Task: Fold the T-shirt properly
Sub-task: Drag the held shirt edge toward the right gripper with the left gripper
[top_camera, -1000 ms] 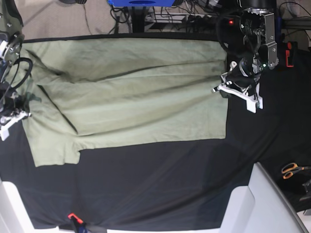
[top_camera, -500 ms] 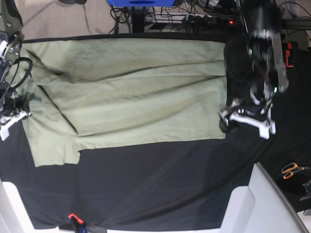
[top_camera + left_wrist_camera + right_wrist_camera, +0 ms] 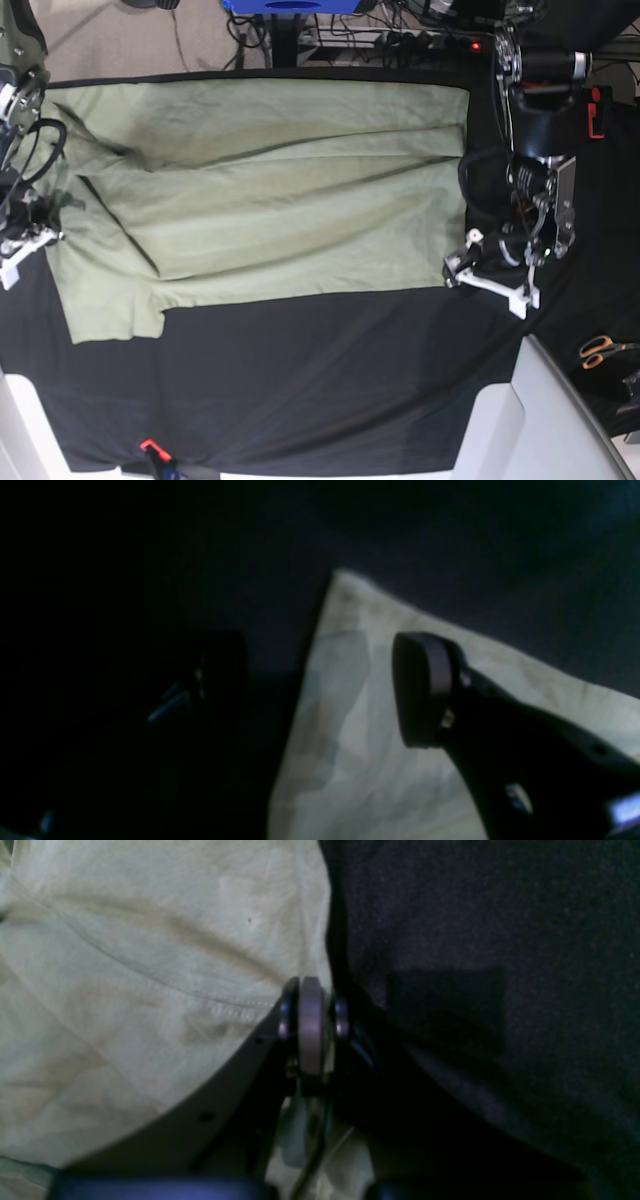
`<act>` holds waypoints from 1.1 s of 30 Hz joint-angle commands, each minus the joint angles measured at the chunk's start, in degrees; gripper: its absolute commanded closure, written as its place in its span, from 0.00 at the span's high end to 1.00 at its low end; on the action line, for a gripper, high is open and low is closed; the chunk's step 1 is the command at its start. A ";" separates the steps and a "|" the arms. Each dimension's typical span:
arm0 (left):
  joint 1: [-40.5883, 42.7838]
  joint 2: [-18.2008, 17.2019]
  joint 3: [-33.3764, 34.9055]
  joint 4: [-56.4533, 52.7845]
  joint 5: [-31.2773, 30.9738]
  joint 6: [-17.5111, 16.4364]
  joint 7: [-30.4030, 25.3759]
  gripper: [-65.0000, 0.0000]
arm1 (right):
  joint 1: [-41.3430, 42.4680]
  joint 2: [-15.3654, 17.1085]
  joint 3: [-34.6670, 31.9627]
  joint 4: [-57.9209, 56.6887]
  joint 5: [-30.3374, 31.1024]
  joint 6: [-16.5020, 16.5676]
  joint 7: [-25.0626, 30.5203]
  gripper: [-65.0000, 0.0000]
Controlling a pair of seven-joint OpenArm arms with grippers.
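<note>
Shifted down the hem since a second ago: left claw (image 3: 487, 277) now at the near hem corner of the T-shirt (image 3: 260, 190), jaws spread, one pad over cloth, the other seemingly off it, though the wrist view is murky. Nothing pinched yet; likely lining up for a corner grab. Right claw (image 3: 311, 1022) pressed together at the sleeve-side edge, apparently nipping fabric. T-shirt spread flat on the black desk (image 3: 330, 380): soft matte sage cotton, shallow lengthwise creases, stitched seam, crisp squared hem corner.
</note>
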 commanded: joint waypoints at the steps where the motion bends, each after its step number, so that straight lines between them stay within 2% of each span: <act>1: -1.63 -0.44 0.23 -0.68 -0.48 -0.32 -0.67 0.66 | 0.50 0.65 -0.24 0.06 -1.51 -0.31 -2.05 0.00; 8: -2.07 1.41 0.32 -5.25 -0.48 -0.32 -5.33 0.66 | 0.50 0.74 -0.24 0.15 -1.51 -0.31 -2.05 0.00; 14: -2.94 2.02 7.61 -5.78 -0.57 -0.41 -6.03 0.66 | 0.50 0.74 -0.24 0.15 -1.51 -0.31 -2.05 0.00; 20: -3.30 2.02 8.58 -11.05 -0.83 -0.41 -9.90 0.64 | 0.50 0.74 -0.24 0.15 -1.51 -0.31 -2.05 0.00; 22: -3.30 2.02 8.67 -11.84 -0.57 -0.41 -10.96 0.53 | 0.50 0.74 -0.24 0.32 -1.51 -0.31 -2.05 0.00; 26: -3.21 1.94 8.76 -13.51 -0.57 -0.41 -12.89 0.04 | 0.14 -0.05 -0.24 3.49 -1.51 -0.31 -2.05 0.00; 27: -3.21 1.94 8.76 -13.95 -0.57 -0.32 -13.24 0.00 | 0.14 -0.32 -0.24 4.28 -1.60 -0.31 -2.05 0.00; 33: -3.30 1.67 8.23 -12.81 -0.66 -0.23 -13.16 0.00 | 0.41 -0.93 -0.33 7.09 -1.68 -0.31 -2.05 0.00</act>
